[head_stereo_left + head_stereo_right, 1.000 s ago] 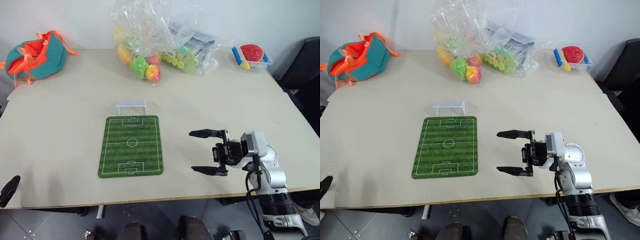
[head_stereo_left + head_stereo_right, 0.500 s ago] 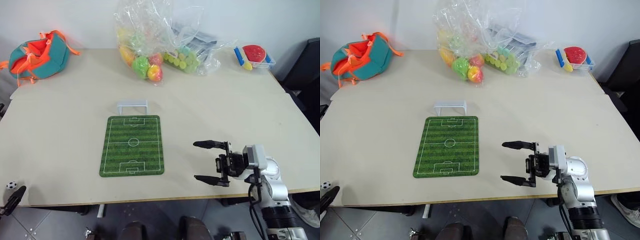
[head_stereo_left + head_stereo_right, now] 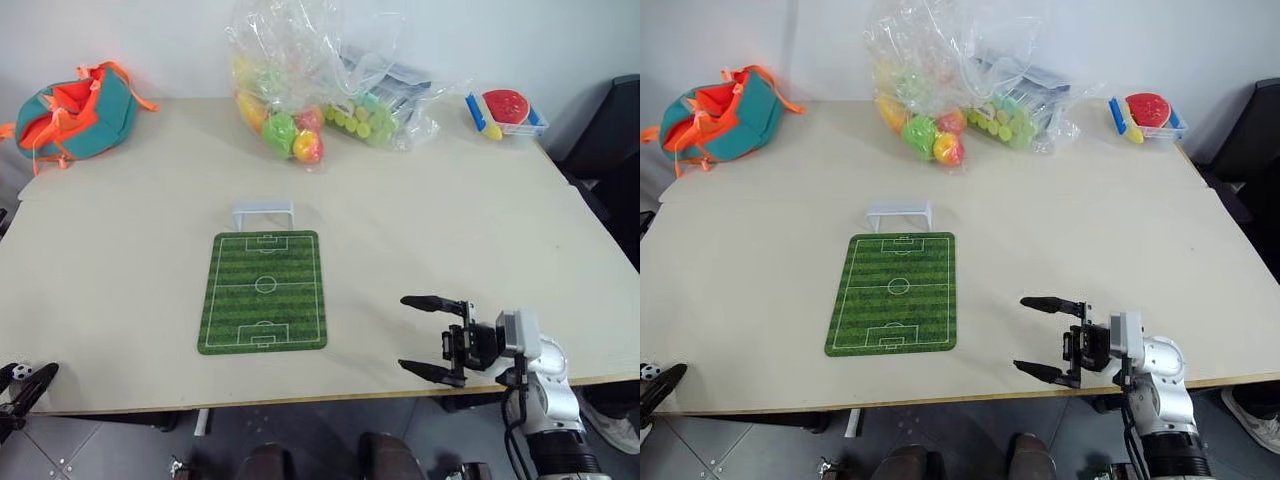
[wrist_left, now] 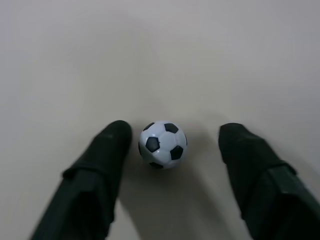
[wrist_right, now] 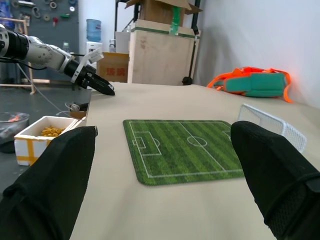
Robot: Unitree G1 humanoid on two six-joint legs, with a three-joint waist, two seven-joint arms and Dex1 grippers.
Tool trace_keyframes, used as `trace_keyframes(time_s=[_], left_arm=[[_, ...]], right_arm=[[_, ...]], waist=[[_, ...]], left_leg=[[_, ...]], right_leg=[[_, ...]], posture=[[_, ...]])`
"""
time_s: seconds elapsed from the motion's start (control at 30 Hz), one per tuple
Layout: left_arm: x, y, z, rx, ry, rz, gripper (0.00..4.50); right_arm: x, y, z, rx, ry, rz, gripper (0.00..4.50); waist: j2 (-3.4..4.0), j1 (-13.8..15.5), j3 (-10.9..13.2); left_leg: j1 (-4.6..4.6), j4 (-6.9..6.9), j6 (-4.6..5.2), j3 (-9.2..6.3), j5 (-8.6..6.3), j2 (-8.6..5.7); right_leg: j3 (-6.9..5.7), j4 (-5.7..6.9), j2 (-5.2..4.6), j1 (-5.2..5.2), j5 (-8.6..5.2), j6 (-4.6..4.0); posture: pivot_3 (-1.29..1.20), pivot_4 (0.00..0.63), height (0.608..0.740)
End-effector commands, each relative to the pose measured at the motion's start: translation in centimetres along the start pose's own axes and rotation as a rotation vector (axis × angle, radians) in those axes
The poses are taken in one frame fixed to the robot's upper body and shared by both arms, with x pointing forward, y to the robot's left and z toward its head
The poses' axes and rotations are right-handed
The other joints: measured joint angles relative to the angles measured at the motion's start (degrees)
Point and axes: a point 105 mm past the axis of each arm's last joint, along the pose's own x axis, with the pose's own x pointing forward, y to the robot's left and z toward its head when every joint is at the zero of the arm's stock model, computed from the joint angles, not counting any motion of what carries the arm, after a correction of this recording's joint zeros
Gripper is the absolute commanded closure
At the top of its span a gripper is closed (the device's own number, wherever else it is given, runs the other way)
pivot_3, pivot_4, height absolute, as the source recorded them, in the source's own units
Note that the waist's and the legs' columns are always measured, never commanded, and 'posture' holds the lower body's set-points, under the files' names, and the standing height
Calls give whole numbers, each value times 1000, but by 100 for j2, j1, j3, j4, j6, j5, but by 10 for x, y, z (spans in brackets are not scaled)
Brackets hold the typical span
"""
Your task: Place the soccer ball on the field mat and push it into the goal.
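Where the table (image 3: 450, 220) ends closest to the robot, at its left corner, the soccer ball (image 4: 162, 145) sits on the bare top, right by the edge. The left gripper (image 4: 175, 130) has a black finger on each side of the ball. One finger is just beside it, maybe touching. The other finger is a bit away, so the ball is not squeezed.

On the right side, the right gripper (image 3: 404, 332) hangs over the near edge of the table. Its two fingers are spread wide and hold nothing. They point across toward the left.

Between the two grippers there is a lot of bare table. The field mat (image 3: 264, 292) lies flat in the middle, well away from the ball and a little way back from the near edge. It has white pitch lines but no words. There is open table on both long sides of the mat.

Just past the far end of the mat stands the goal (image 3: 263, 213), with a thin gap between them.

Farther back, near the wall, are clear bags of toy fruit (image 3: 290, 100), a teal and orange bag (image 3: 75, 108) on the left, and a small tray (image 3: 505, 108) on the right.

In the right wrist view a cardboard box (image 5: 162, 52) stands beyond the table. One box there has red marks too small to read.
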Motion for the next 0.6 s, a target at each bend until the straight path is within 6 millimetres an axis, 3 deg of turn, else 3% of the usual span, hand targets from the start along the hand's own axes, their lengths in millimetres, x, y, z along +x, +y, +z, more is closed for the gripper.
trace_keyframes(time_s=[0.03, 0.13, 0.37, 0.5, 0.6], left_arm=[[-7, 8, -1, 7, 25, 27, 2665], [-8, 9, -3, 7, 32, 29, 3596], [-5, -5, 11, -7, -57, -66, 3644], [1, -36, 69, 46, -271, -254, 3644], [9, -74, 96, 117, -286, -481, 3644]], right_arm=[[-4, 7, 5, -44, -20, 46, 0], [-6, 8, 2, -44, -17, 39, 0], [-11, 6, -4, -44, -8, 29, 0], [-18, 1, -3, -51, 4, 13, 0], [-25, 3, 2, -55, 37, 34, 0]], waist=[[1, -7, 0], [1, -12, 0], [1, -7, 1], [-8, 27, -1], [-7, 117, -1]], left_leg=[[1, 0, 0, 0, 0, 0], [5, 0, -1, -3, 0, 3], [7, 0, 0, -5, 0, 2], [1, 6, 0, -11, 0, 3], [0, 12, 2, -24, 2, 9]], right_leg=[[1, 2, 0, 0, 0, 0], [5, 4, 0, 0, 0, 0], [9, 6, -1, 0, 0, 0], [6, 6, -4, 0, 0, 0], [5, 12, -15, 0, 0, 0]], posture=[[0, 150, 740], [0, 150, 740], [0, 150, 740], [0, 150, 740], [0, 150, 740]])
